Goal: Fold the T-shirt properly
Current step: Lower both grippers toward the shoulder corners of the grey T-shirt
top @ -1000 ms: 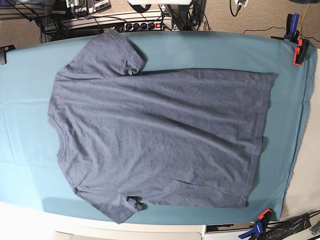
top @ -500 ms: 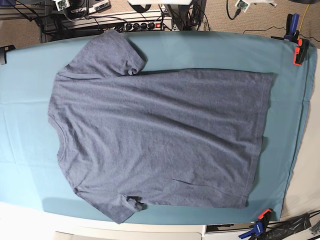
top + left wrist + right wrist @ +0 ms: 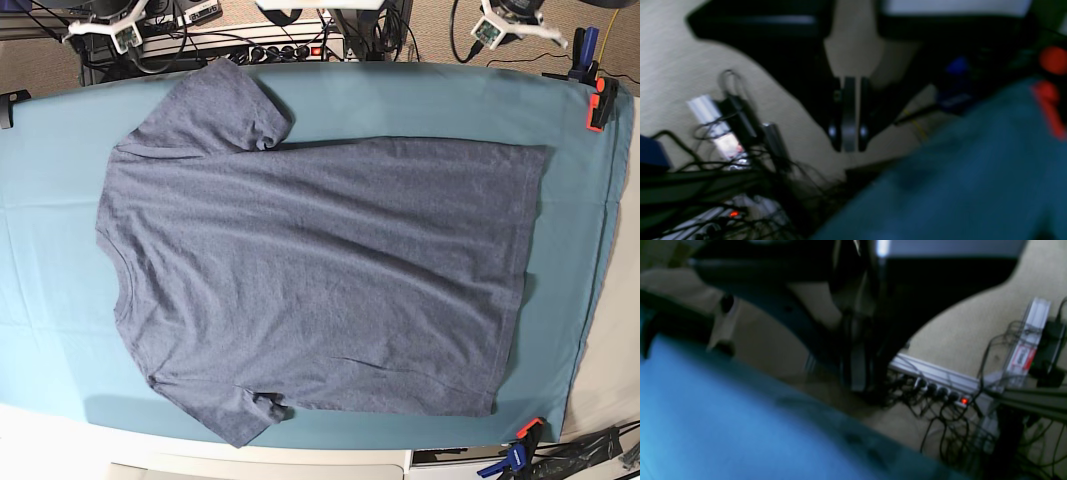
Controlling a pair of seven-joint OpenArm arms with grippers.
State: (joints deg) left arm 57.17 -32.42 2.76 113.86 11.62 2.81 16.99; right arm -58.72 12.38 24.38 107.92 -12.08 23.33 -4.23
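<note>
A: What is lying on the surface?

B: The T-shirt is lying flat and unfolded on the teal cloth, collar toward the right pincer's side. Clamps are pinning the cloth's corners. Beyond the table edge, a power strip and cables are sitting on beige carpet.

A: And the pincers?

B: The left pincer and the right pincer are both pressed closed on nothing, hanging off the cloth's far edge, well apart from the shirt.

A: Changes?

B: Both arms' white mounts are now coming into the base view's top edge; the shirt is staying put.
</note>
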